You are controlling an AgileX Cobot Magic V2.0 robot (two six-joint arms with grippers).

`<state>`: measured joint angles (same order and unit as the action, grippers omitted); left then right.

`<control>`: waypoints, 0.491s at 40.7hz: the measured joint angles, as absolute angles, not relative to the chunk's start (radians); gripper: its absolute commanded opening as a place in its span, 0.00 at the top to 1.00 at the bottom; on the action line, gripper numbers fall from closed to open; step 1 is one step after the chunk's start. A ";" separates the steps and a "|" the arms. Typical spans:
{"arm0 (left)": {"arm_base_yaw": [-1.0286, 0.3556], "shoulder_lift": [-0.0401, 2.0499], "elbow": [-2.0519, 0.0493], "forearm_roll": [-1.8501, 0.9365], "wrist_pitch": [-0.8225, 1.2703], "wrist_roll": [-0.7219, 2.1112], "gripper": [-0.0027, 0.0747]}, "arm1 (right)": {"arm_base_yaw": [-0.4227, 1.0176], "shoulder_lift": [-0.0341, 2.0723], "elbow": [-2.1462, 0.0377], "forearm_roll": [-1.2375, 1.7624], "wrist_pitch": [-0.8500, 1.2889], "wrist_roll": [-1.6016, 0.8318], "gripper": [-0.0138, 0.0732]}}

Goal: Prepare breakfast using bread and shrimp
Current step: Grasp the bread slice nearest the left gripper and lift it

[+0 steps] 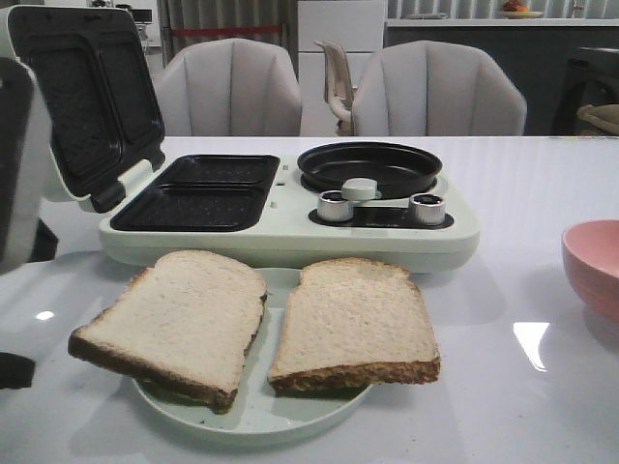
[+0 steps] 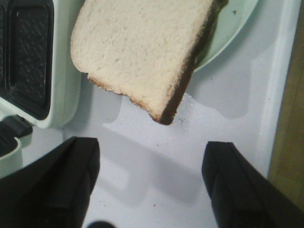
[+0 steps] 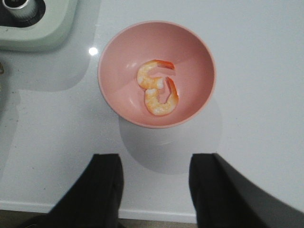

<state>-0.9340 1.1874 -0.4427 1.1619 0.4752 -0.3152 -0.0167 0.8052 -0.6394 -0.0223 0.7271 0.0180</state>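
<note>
Bread: in the front view, 2 slices lie side by side on a pale green plate [image 1: 253, 418] at 6 o'clock from the breakfast maker [image 1: 290, 208]. The left slice [image 1: 174, 321] overhangs the plate rim; the right slice [image 1: 353, 324] sits at 3 o'clock from it. The hinged lid [image 1: 82, 97] stands raised, both sandwich wells [image 1: 198, 191] are bare, and the round frying pan [image 1: 369, 166] is bare. A pink bowl [image 1: 595, 263] shows at the frame's right edge.

Left wrist view: the left gripper [image 2: 149, 178] is spread wide, holding nothing, over bare table near the overhanging slice's crust corner.

Right wrist view: the right gripper [image 3: 154, 187] is spread wide and holds nothing. 2 shrimp [image 3: 158, 88] lie touching in the pink bowl.

Assessment: no food has been loaded; all transfers remain.
</note>
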 measured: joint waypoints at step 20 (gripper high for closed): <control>-0.938 1.462 -0.455 1.634 0.514 -0.691 0.32 | -0.017 0.805 -0.639 -0.022 0.727 0.018 0.33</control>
<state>-0.9378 1.4618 -0.4552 1.6343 0.5142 -0.6914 -0.0167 0.8052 -0.6394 -0.0223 0.7271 0.0180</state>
